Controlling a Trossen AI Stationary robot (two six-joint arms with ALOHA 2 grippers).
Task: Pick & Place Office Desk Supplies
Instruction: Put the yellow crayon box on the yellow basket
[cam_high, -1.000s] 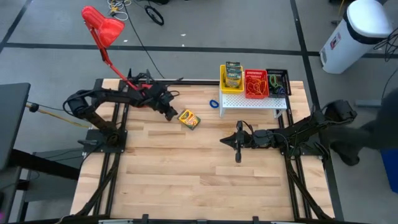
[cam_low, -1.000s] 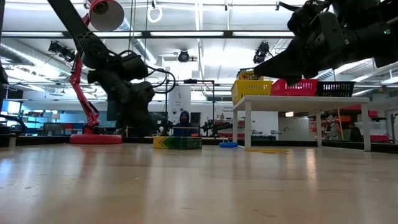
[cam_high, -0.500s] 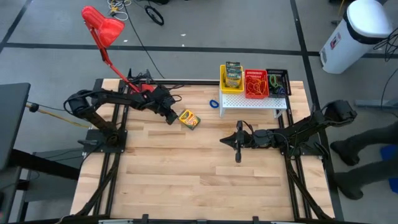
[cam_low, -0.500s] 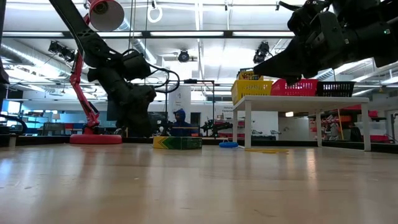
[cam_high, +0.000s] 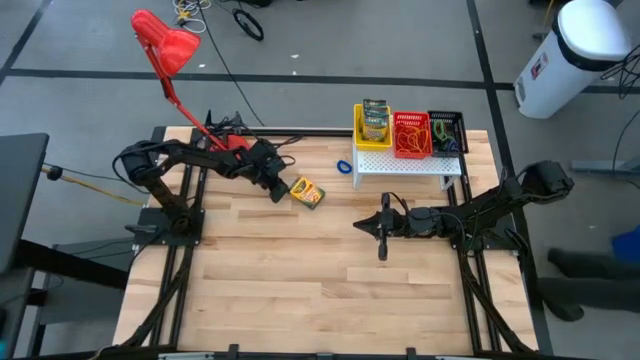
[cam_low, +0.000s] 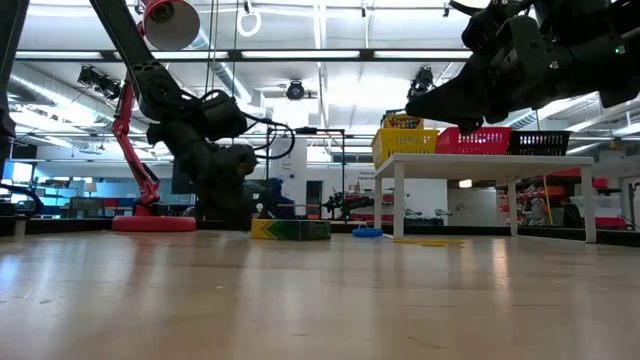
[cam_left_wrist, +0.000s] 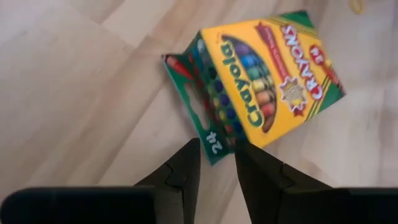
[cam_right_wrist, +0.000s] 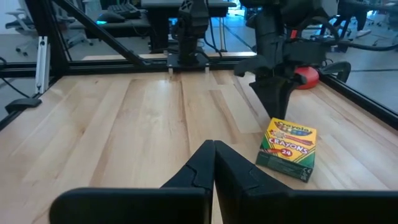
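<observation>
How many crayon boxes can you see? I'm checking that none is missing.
2: one crayon box flat on the table by the left gripper, another standing in the yellow basket. More may be hidden in the baskets.

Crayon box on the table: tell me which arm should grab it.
Left. The left gripper hangs right at the crayon box, fingers parted and aimed at its edge. The right gripper is shut and waits mid-table, well away from it.

Crayon box (cam_left_wrist: 264, 81) lying on the surface: "Crayola" in green along its yellow face, "CRAYONS" in red beside it, "24" in white on the green flap. Same box, right wrist view: "CRAYONS", "24".
</observation>
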